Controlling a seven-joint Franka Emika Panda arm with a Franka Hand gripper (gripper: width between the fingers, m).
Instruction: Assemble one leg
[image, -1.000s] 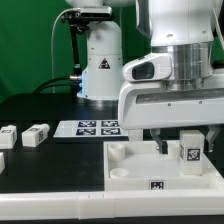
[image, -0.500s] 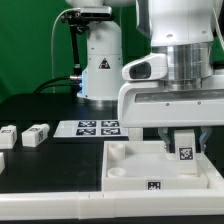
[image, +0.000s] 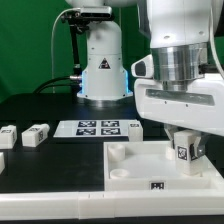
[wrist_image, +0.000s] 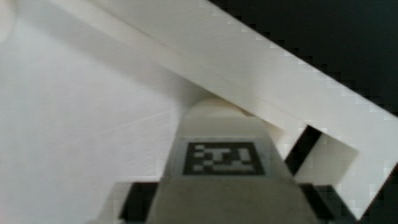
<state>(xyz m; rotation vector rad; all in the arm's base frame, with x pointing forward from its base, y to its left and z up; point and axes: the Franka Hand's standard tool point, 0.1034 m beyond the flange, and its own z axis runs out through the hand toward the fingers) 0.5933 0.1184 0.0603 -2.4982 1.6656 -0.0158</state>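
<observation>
Fingers narrow, clamped on the leg (image: 185, 151); gripper (image: 185, 147) hangs over the right part of the white square piece (image: 135, 170) in the exterior view. Leg upright, marker tag facing the camera, its lower end at or just above the piece's top surface near the right corner; contact can't be told. Round corner socket (image: 118, 153) at the piece's far left corner. Marker board (image: 98, 127) lies flat on the black table (image: 50, 170), farther back, left of the gripper. Three loose white blocks (image: 36, 135) sit at the exterior view's left, well apart from the square piece. Robot base (image: 103, 65) behind the board.

Wrist view: leg (wrist_image: 222, 150) between the two dark fingers (wrist_image: 139, 200), tag facing the camera. Square piece (wrist_image: 80, 130) fills the area behind, its raised rim running diagonally, black table beyond.
</observation>
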